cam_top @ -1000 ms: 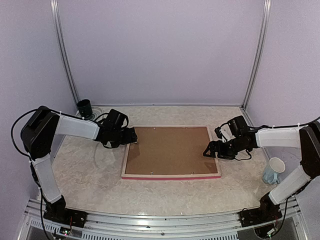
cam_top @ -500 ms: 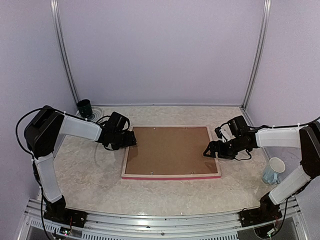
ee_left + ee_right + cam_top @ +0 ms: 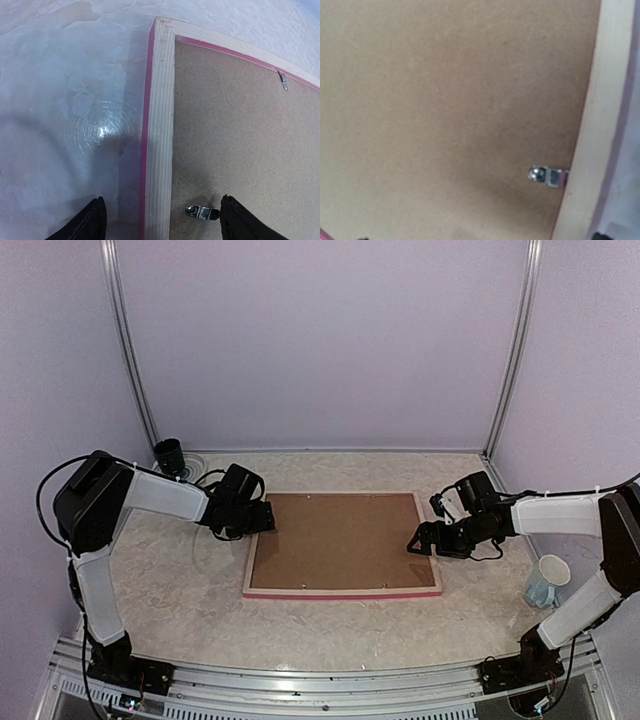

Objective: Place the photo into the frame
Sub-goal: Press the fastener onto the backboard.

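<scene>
The frame (image 3: pixel 340 593) lies face down on the table (image 3: pixel 180 590), backing (image 3: pixel 335 540) up; left claw (image 3: pixel 162 221) gapes astride its left rail, right claw (image 3: pixel 413 545) gapes over its right edge.

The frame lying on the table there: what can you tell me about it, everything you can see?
The frame lies flat and face down on the speckled table, between the two arms. Its back is pale layered wood and its outer edges are bright pink. A brown backing board fills the opening, with small metal clips at its edges. The left tool stands open astride the frame's left rail; whether it touches the wood, I cannot tell.
</scene>
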Tool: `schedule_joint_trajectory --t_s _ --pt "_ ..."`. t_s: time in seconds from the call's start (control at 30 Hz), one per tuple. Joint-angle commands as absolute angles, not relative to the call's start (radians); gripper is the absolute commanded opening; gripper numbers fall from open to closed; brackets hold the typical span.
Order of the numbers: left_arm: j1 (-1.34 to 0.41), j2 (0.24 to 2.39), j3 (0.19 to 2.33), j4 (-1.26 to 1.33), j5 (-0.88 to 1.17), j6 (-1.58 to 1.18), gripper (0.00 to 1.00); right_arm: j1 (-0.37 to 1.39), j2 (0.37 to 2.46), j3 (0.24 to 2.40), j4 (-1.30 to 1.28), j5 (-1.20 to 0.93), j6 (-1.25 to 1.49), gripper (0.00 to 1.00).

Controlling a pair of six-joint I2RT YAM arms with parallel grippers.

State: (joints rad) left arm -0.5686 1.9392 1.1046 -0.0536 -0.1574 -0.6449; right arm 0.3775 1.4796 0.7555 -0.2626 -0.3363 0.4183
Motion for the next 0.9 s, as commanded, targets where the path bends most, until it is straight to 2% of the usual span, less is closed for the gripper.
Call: schedule_joint_trajectory --t_s 0.0,0.1,0.23,0.67,0.77,0.87 --pt "-0.588 1.986 1.126 -0.110 -0.180 -0.631 0.77 0.387 1.463 0.749 -0.247 -0.331 0.411 0.96" --pt "-0.596 2.004 1.139 -0.128 -0.187 -0.627 0.76 0.387 1.464 0.751 -0.248 -0.331 0.409 0.96" --pt "-0.604 2.007 1.135 -0.137 -0.203 -0.629 0.68 0.387 1.462 0.755 -0.252 -0.330 0.406 0.96" --pt "-0.604 1.968 1.079 -0.114 -0.200 -0.640 0.60 0.387 1.462 0.759 -0.259 -0.330 0.397 0.96" --pt "-0.603 1.968 1.075 -0.112 -0.196 -0.640 0.54 0.387 1.462 0.761 -0.262 -0.329 0.396 0.96" --pt "-0.600 1.962 1.069 -0.108 -0.192 -0.639 0.52 0.387 1.459 0.761 -0.264 -0.328 0.397 0.96"
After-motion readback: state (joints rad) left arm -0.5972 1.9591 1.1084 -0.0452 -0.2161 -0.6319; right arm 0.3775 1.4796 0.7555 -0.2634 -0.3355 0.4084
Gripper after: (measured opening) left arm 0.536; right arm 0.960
